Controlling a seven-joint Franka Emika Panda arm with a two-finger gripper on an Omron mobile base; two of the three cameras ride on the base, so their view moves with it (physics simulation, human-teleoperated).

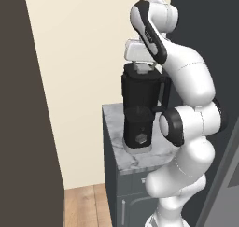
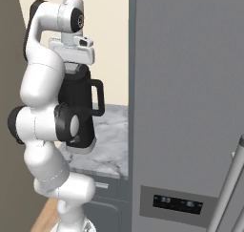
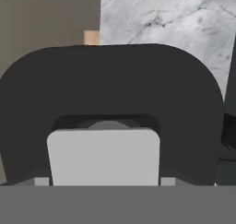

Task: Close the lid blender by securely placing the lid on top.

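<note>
A tall matt grey refrigerator point(image 2: 190, 107) with a small dark display panel and pale tubular handles is filling the right side of the right base view, its smooth slab front standing just beside a grey-veined white marble counter point(image 1: 133, 158) that is sitting on a dark grey cabinet point(image 1: 114, 193). A plain cream wall point(image 1: 79, 81) is rising behind the counter, and a strip of light wooden floor point(image 1: 86, 205) is showing at its foot in the left base view. On the marble the tall black blender point(image 1: 140, 109) is standing upright, with its squarish dark jar, a loop handle on one side, a narrower base carrying a hexagonal front knob and a light grey foot; the right base view is showing the handle in clear profile while the arm is covering most of the base. The white two-finger gripper point(image 1: 141, 68) is pointing straight down onto the top of the jar. The small flat black rounded-square lid point(image 3: 110, 108) is lying on the jar top, and the hand view is looking down on its smooth dark surface with the pale grey square knob point(image 3: 103, 156) at its centre, marble showing beyond it. The jaws are sitting around that knob, though I cannot tell whether they are gripping it.
</note>
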